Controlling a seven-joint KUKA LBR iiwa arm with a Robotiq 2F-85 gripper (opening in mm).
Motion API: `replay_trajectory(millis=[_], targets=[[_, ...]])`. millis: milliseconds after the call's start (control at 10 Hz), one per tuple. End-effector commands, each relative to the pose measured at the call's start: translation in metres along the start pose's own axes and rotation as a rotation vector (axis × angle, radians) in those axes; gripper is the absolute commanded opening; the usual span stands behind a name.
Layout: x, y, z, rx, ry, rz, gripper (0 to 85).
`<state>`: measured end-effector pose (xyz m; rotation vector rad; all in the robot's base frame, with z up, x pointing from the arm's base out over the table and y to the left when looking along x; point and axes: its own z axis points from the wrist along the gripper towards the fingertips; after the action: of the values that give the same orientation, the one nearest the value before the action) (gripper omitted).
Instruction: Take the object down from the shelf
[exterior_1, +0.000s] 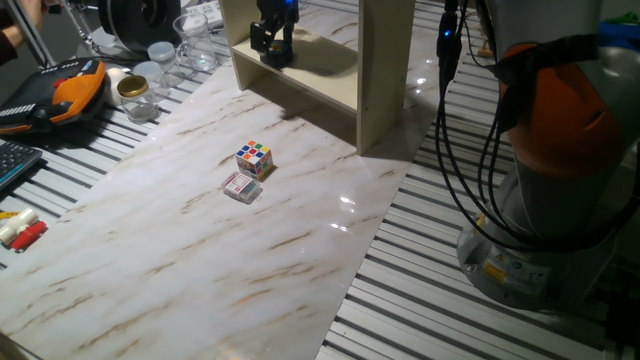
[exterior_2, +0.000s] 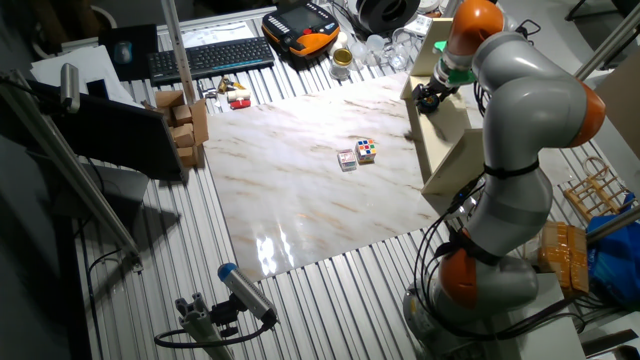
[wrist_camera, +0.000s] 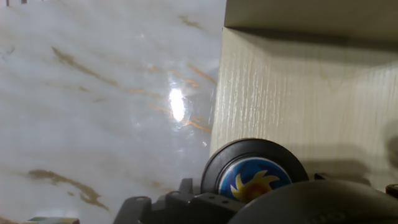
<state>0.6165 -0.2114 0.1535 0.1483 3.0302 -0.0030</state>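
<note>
The white marble-patterned tabletop lies mostly bare across the frame's middle and lower left. At upper centre stands the pale beige wooden shelf unit. On its flat board, near the front edge, the black two-finger gripper is open around a black round disc with a blue-and-orange face. A multicoloured puzzle cube touches a small red-and-white box mid-table.

Arm: smooth, rounded light-grey casing segments with orange bands at the joints, one orange cap at the top, one orange ring low near the base. Base was a broad grey cylinder carrying a small yellow label. Bundle of black cables ran loosely along the arm's side. Small blue light showed by the cables. Gripper was black, blocky, with dark fingers.
</note>
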Motion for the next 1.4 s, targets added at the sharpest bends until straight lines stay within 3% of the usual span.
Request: replay_trajectory(millis=[0,200,500,600,900,1300], targets=[[0.0,0.0,0.001,-0.002,-0.002,-0.005,85.0],[-0.001,0.0,0.002,-0.003,-0.002,-0.009,85.0],[-0.002,0.002,0.0,-0.015,0.022,-0.042,34.0],[-0.002,0.003,0.0,-0.013,0.027,-0.051,0.0],[-0.003,0.007,-0.004,-0.01,0.025,-0.053,0.0],[0.0,0.034,-0.033,0.012,0.037,-0.035,0.0]])
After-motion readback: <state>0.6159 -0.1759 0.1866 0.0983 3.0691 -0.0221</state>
